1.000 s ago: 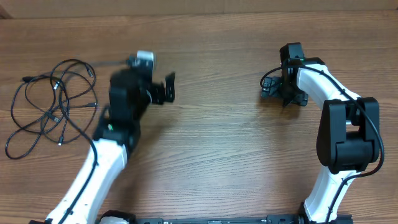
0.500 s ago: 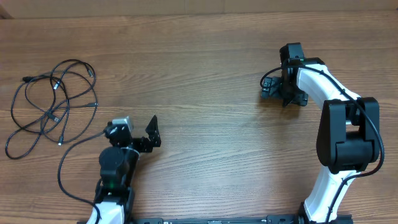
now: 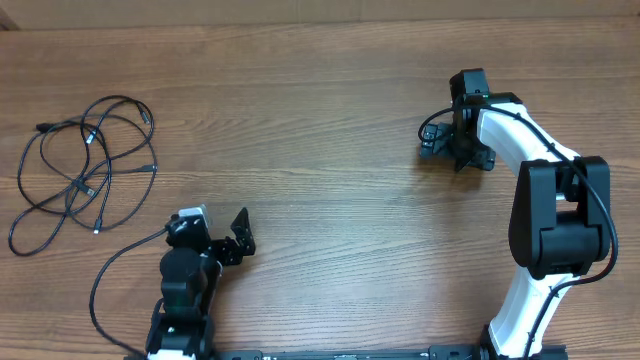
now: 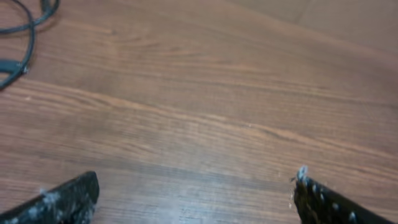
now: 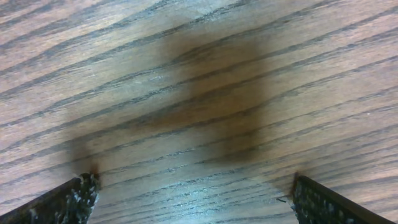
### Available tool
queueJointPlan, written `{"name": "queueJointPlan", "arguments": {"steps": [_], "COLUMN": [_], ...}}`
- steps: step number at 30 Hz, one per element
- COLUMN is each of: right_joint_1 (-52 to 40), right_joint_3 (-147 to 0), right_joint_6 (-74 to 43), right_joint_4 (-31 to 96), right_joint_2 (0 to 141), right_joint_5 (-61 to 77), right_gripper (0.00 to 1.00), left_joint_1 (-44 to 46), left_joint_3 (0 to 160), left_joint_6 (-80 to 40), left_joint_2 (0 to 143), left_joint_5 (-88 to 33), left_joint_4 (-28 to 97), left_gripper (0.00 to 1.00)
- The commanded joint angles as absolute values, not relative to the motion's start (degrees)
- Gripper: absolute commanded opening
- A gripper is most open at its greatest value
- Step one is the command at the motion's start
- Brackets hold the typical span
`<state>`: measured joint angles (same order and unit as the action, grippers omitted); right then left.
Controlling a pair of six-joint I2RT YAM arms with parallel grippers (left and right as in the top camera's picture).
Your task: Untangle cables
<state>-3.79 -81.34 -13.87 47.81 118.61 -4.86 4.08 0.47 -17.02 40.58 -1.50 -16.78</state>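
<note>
Retreating from the cables (image 3: 78, 185), left pincer (image 3: 240, 235) spread wide, right pincer (image 3: 457, 150) spread, unmoved.

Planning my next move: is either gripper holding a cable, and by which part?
Nothing is held. The left gripper and right gripper both stand open and empty; the cables lie untouched, away from both.
</note>
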Motion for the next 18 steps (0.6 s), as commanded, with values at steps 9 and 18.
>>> {"name": "queueJointPlan", "arguments": {"steps": [9, 18], "right_joint_1": [-4.0, -4.0], "right_joint_3": [-80.6, -80.6], "right_joint_6": [-13.9, -13.9], "right_joint_4": [48.1, 48.1], "right_joint_2": [119.7, 119.7], "right_joint_5": [-6.4, -6.4], "right_gripper": [1.00, 1.00], "left_joint_1": [3.8, 4.0], "left_joint_3": [0.3, 0.3], "left_joint_6": [-5.9, -1.2], "left_joint_2": [8.9, 1.0], "left_joint_5": [1.7, 1.6], "left_joint_4": [4.5, 4.7], "left_gripper": [1.00, 1.00]}}
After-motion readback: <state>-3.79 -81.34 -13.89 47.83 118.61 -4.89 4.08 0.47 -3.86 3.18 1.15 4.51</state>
